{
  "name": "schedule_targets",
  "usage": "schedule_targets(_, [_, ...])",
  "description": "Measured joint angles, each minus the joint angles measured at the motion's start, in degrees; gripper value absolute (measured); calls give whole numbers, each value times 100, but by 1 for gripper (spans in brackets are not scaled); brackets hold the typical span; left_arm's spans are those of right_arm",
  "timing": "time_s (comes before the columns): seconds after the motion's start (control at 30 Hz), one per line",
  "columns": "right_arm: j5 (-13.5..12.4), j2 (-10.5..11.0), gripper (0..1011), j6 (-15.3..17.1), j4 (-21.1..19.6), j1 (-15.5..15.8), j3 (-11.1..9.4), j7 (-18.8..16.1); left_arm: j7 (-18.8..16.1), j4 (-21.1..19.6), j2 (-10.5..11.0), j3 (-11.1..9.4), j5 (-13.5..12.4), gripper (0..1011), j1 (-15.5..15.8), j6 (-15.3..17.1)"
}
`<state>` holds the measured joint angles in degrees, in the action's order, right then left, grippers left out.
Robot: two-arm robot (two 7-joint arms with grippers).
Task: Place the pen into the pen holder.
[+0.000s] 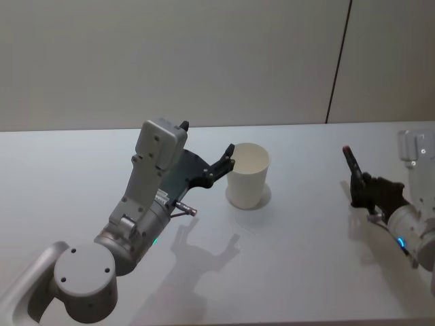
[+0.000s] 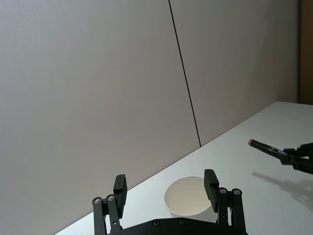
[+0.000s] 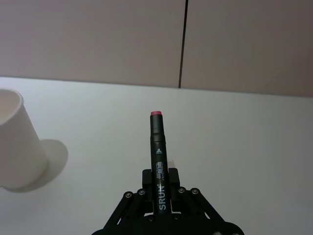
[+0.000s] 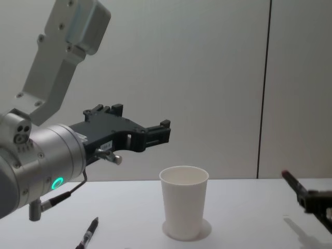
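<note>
You're transporting: pen (image 1: 351, 163) pinched in right gripper (image 1: 365, 191), frame right; left gripper (image 1: 226, 161) hovering spread by centre pen holder (image 1: 247, 178); next: aligning over its rim.

left arm (image 1: 138, 207): silver-grey, white link, green wrist light | left hand (image 2: 165, 182): black, silver screws

You have a plain pale wall (image 1: 170, 61) behind the counter (image 1: 306, 272) | thin dark vertical seam (image 1: 338, 68) meets the counter's far edge toward its right end | counter white, glossy, softly lit
</note>
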<state>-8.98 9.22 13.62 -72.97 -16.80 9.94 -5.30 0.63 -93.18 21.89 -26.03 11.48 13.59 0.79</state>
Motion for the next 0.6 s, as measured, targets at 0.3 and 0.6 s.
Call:
schedule_targets(0.3, [45, 11, 180, -701, -122, 14, 4, -215, 0, 0, 0, 0, 0, 1003, 0, 0])
schedule_targets(0.6, [98, -9, 180, -1449, -144, -31, 30, -424, 0, 0, 0, 0, 0, 1003, 0, 0])
